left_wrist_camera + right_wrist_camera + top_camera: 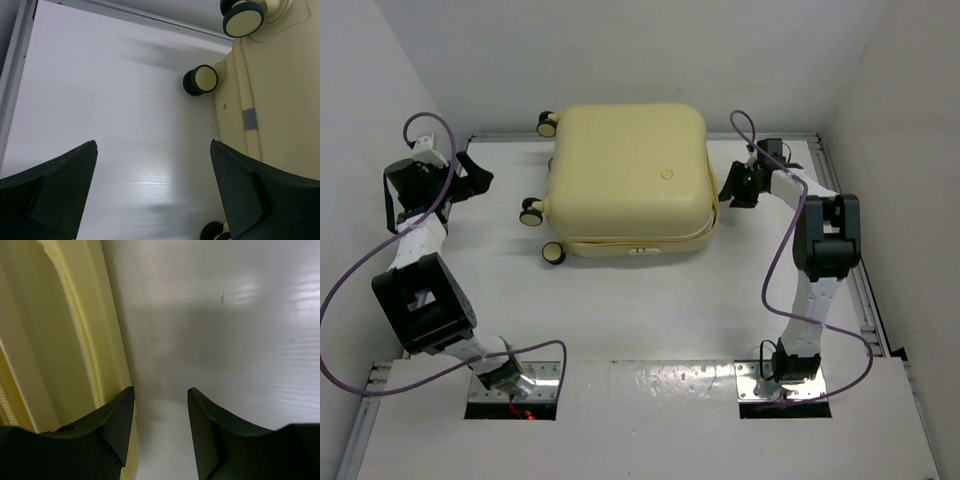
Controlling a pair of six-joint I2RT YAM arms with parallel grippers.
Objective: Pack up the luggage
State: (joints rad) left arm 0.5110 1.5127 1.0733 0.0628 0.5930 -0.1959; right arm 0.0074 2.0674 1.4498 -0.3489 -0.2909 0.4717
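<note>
From above, the slightly open luggage is seen lying flat at the far middle of the tabletop, while the wrist views show the left hand spread wide near a wheel and the right hand held partly apart, empty, just beside its side wall.

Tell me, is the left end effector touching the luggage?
Apart. The top external view shows bare table between the left end effector and the luggage.

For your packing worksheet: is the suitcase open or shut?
Slightly open: the luggage lies flat with its halves gaping apart at the right end.
</note>
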